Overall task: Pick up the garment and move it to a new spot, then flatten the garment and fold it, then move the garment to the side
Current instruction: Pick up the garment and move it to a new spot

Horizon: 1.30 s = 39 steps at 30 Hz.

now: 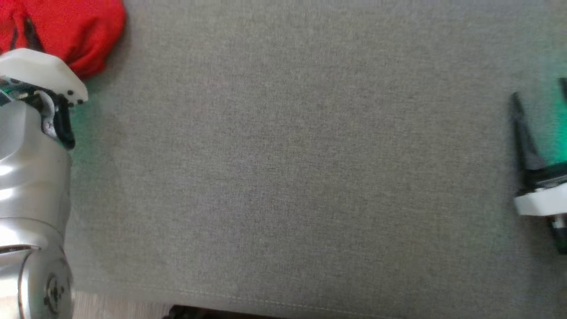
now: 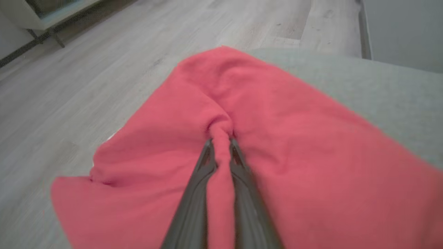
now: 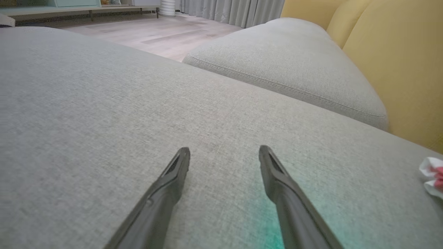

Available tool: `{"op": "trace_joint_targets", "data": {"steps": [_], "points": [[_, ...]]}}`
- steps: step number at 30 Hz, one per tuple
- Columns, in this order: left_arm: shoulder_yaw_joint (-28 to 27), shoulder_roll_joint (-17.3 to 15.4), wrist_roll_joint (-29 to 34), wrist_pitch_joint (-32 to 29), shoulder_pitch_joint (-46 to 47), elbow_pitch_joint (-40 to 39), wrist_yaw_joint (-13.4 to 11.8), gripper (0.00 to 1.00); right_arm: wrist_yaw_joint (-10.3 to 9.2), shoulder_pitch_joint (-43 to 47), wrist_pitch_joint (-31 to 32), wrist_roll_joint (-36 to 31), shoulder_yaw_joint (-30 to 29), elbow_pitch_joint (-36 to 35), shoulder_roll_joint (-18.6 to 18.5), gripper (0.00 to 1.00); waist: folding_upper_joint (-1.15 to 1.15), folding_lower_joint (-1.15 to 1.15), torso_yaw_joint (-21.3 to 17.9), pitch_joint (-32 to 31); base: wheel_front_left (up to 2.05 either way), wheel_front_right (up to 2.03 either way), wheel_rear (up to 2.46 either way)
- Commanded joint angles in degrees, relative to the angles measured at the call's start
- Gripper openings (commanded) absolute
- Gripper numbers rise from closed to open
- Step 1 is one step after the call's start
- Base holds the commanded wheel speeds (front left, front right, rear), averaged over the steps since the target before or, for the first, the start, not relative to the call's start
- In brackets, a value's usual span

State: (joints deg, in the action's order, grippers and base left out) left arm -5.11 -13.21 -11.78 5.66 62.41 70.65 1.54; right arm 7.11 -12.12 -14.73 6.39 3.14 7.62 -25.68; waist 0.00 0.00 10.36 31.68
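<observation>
Left wrist view: I have the left gripper (image 2: 220,141) clamped on a garment (image 2: 294,138) fold, right gripper (image 3: 224,150) open and empty; move, flatten, fold pending.

— What's carrying everything?
— A grey seat cushion (image 1: 310,155) of woven fabric, with a stitched seam along its near edge.
— And on it?
— A red garment (image 1: 79,31), bunched at the far left corner, with pale wood floor (image 2: 69,86) beyond the edge. Well apart, off to the right, lies a small crumpled white-and-red cloth (image 3: 432,176).

Grey couch seat (image 3: 104,103); yellow backrest (image 3: 398,52); pale wood floor (image 2: 86,69)
</observation>
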Motion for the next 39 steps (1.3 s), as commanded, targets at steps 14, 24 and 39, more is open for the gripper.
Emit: {"op": "trace_joint_targets", "data": {"steps": [14,24,39], "points": [[14.63,-6.71,7.45,5.34,9.86,-13.93,5.87,0.00,0.37,1.90,-0.27,1.13,8.12,5.40,12.83,1.00,0.00,0.00,-10.84,-26.81,0.00,0.00,0.00],[32.85,-5.37,-3.77,-2.65,7.25,-29.05,5.93,0.00,0.37,4.09,-0.27,1.58,8.33,4.68,17.30,1.00,0.00,0.00,-21.73,-30.73,0.00,0.00,0.00],[55.72,2.88,-12.01,4.25,-20.34,-26.43,5.94,1.00,0.37,2.45,-0.27,1.91,7.64,3.38,19.32,1.00,0.00,0.00,-25.05,-23.02,0.00,0.00,0.00]]}}
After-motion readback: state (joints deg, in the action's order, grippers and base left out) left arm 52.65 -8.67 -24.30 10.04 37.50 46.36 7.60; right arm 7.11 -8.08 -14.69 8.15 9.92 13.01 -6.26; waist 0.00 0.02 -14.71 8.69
